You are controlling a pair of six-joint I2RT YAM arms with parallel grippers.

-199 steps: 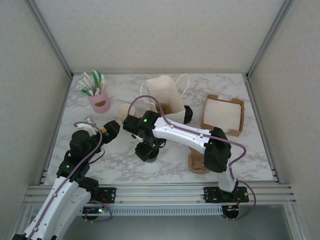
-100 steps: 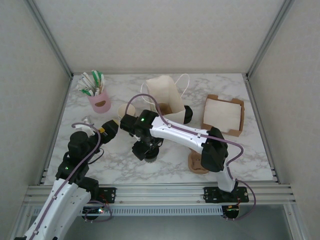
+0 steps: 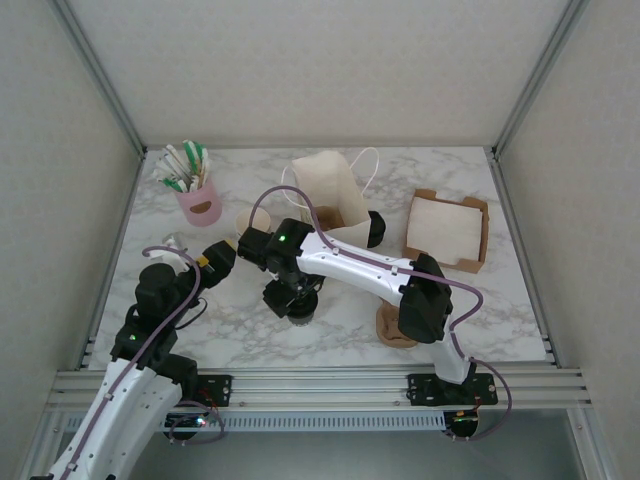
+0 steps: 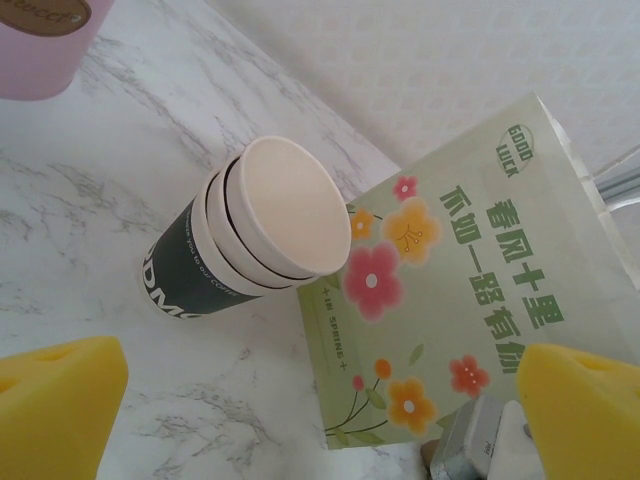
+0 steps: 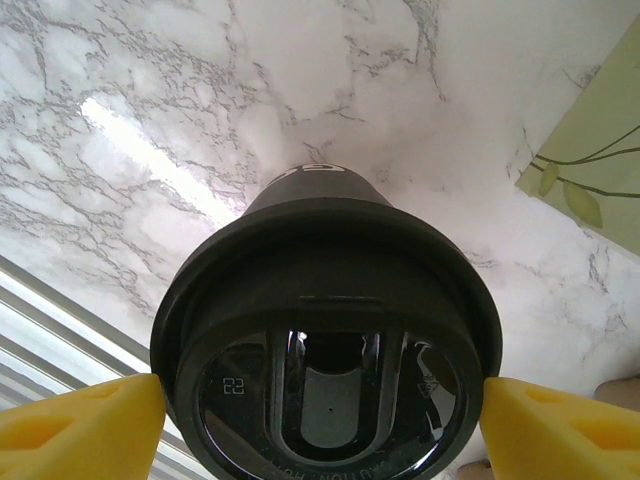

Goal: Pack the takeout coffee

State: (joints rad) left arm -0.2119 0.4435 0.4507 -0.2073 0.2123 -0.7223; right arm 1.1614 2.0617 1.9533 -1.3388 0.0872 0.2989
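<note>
Marble-patterned table [image 3: 250,335] inside a pale walled enclosure. The takeout coffee [image 5: 325,300] is near the table's middle, in front of the bag [image 3: 328,185] and apart from it, directly under the right gripper [image 5: 322,428]. That gripper comes from above, its pads [image 5: 80,425] narrowed to the cup's width on either side of the black lid. This is judged a hold that keeps the cup upright for lowering into the bag's open mouth. The left gripper [image 4: 322,395] is spread wide and empty, facing the nested lidless cups [image 4: 270,240] and the bag, possibly to steady the bag. Pad contact is concealed beneath the lid rim, and the banded wall is mostly hidden. Whether the base rests on the table cannot be told.
</note>
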